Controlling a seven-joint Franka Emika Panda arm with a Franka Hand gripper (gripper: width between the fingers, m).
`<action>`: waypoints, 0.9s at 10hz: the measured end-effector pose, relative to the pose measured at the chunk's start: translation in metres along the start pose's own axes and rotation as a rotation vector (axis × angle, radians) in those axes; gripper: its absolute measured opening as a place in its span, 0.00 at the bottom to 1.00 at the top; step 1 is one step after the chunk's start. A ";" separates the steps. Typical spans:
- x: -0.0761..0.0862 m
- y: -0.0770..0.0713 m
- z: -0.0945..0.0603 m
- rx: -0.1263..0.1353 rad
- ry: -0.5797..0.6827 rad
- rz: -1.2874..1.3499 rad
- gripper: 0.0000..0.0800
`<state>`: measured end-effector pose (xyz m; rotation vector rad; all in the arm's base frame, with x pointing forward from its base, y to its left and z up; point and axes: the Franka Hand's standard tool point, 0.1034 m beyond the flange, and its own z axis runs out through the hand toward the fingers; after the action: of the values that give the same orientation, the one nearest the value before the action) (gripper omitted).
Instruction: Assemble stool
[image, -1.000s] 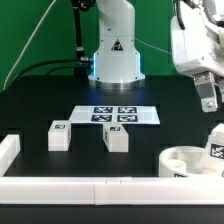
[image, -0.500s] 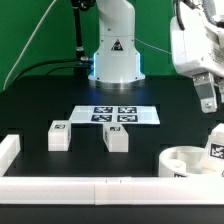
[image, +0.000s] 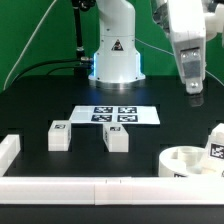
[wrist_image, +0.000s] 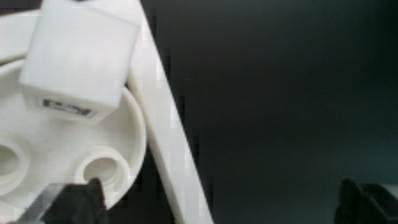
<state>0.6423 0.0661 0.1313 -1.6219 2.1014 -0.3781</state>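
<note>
**A:** What filled most of the exterior view?

**B:** A flat, matte black surface (image: 40, 100). Behind it, at top centre of the frame, stood the arm (image: 115, 45), a smooth, glossy white column on a rounded base.

**A:** And the white edging?

**B:** Those were the border bars (image: 80, 188), long, straight and square in section, in plain white plastic. One lay along the bottom of the frame and another at the exterior view's left edge.

**A:** Where was the stool?

**B:** It was in loose parts. The seat (image: 185, 160), a thick round white ring with a hollow middle, lay at the lower right of the frame, just inside the front bar. The wrist view showed its face smooth, with round holes (wrist_image: 100, 166) sunk into it.

**A:** The sheet in the middle?

**B:** That was the marker board (image: 115, 115), thin, white and rectangular. It was printed with four black-and-white tags and lay flat at the frame's centre.

**A:** The legs?

**B:** They were three small rectangular white blocks. The left leg (image: 58, 135) and the middle leg (image: 116, 138) sat on the surface left of centre, well apart from the seat. Each had a square tag on top. The third leg (image: 215, 145) stood at the far right edge of the frame, against the seat's rim. I couldn't tell whether it rested on the seat or beside it.

**A:** And the jaws?

**B:** They were in the upper right of the frame, well above the seat. In the wrist view their dark fingertips (wrist_image: 75, 205) stood wide apart, clamped on nothing.
</note>
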 end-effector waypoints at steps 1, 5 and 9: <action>0.004 0.000 0.001 0.000 0.005 -0.004 0.81; 0.017 -0.008 -0.003 -0.004 0.004 -0.170 0.81; 0.051 -0.023 -0.010 -0.036 -0.002 -0.696 0.81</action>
<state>0.6461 0.0102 0.1419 -2.3389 1.4834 -0.5513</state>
